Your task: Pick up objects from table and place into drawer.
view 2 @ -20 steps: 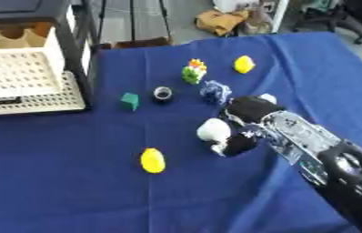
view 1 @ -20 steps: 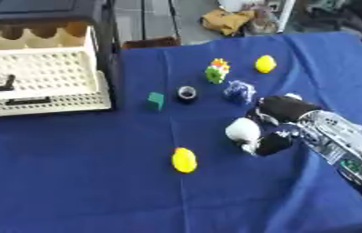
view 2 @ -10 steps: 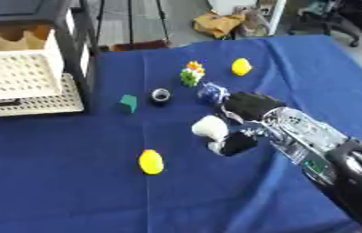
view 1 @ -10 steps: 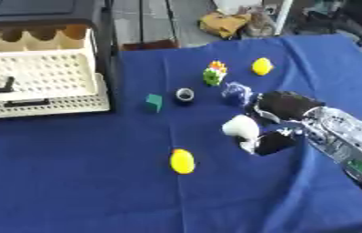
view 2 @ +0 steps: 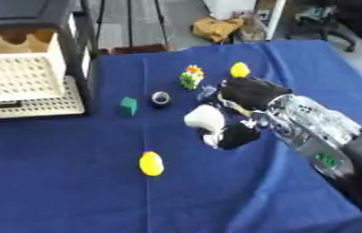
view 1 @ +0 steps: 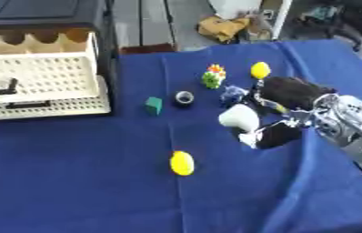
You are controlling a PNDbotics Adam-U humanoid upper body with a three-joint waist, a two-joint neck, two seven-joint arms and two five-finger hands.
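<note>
My right hand (view 1: pixel 284 98) is curled round a white rounded object (view 1: pixel 238 117), held just above the blue cloth at centre right. A yellow oval piece (view 1: pixel 182 163) lies on the cloth in front of it. Further back are a green cube (view 1: pixel 153 105), a small dark ring-shaped thing (view 1: pixel 184 97), a green, orange and white toy (view 1: pixel 213 76), a yellow piece (view 1: pixel 260 70) and a blue and white thing (view 1: pixel 231 93) partly hidden behind the hand. The cream plastic drawer unit (view 1: pixel 41 82) stands at the far left. My left hand shows in no view.
The blue cloth (view 1: pixel 97 182) covers the table. A dark frame (view 1: pixel 101 27) stands beside the drawer unit. Beyond the table's far edge are a brown bundle (view 1: pixel 224 27) and floor clutter.
My right hand has carried the white object a little to the left and up off the cloth. The other pieces lie as before.
</note>
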